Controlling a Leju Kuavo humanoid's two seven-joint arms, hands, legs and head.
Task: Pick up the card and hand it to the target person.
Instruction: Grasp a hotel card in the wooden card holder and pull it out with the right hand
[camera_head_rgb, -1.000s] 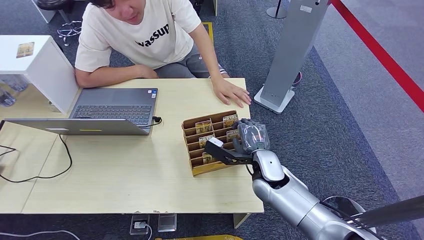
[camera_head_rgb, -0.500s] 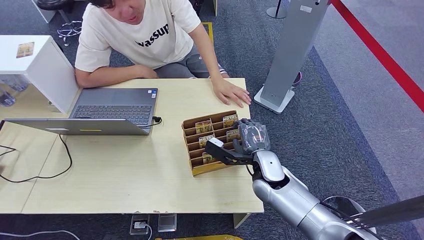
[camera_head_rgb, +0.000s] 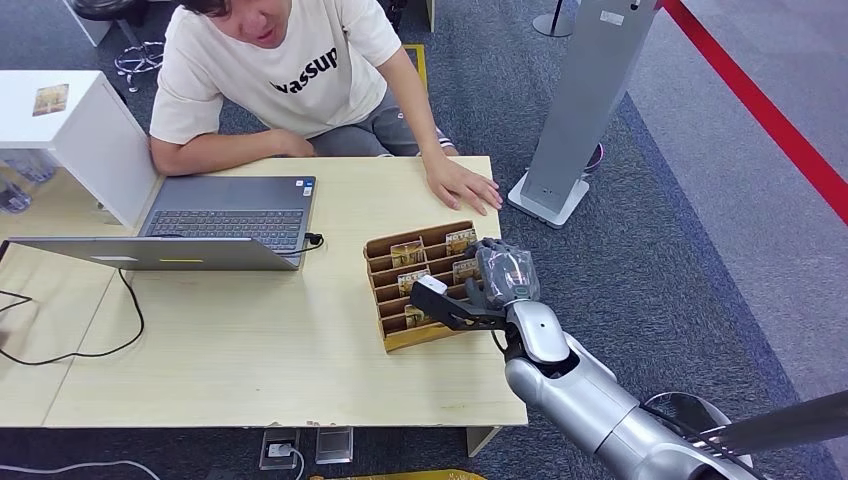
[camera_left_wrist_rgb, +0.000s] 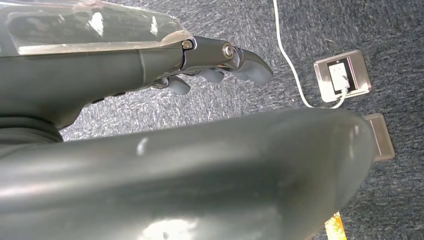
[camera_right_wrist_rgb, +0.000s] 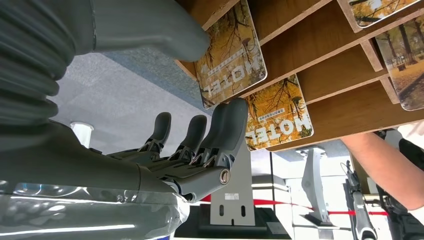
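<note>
A wooden card rack (camera_head_rgb: 385, 300) stands on the table's right half, with picture cards (camera_head_rgb: 407, 252) in its slots. My right hand (camera_head_rgb: 492, 280) is at the rack's right side, thumb stretched across the front rows and fingers (camera_head_rgb: 500, 262) spread over the far ones. In the right wrist view a "HOTEL" card (camera_right_wrist_rgb: 231, 55) sits between the thumb (camera_right_wrist_rgb: 150, 30) and a fingertip (camera_right_wrist_rgb: 231, 117) that touches a second card (camera_right_wrist_rgb: 277, 115); no card is lifted. The person (camera_head_rgb: 290, 70) sits across the table, one hand (camera_head_rgb: 462, 187) flat by the rack. My left hand (camera_left_wrist_rgb: 220, 70) hangs over the carpet, holding nothing.
An open laptop (camera_head_rgb: 225, 215) and its black cable (camera_head_rgb: 120, 320) take up the table's left half. A white cabinet (camera_head_rgb: 75, 130) stands at the left, a grey stand (camera_head_rgb: 590, 100) to the right of the table. A floor socket (camera_left_wrist_rgb: 342, 75) lies below my left hand.
</note>
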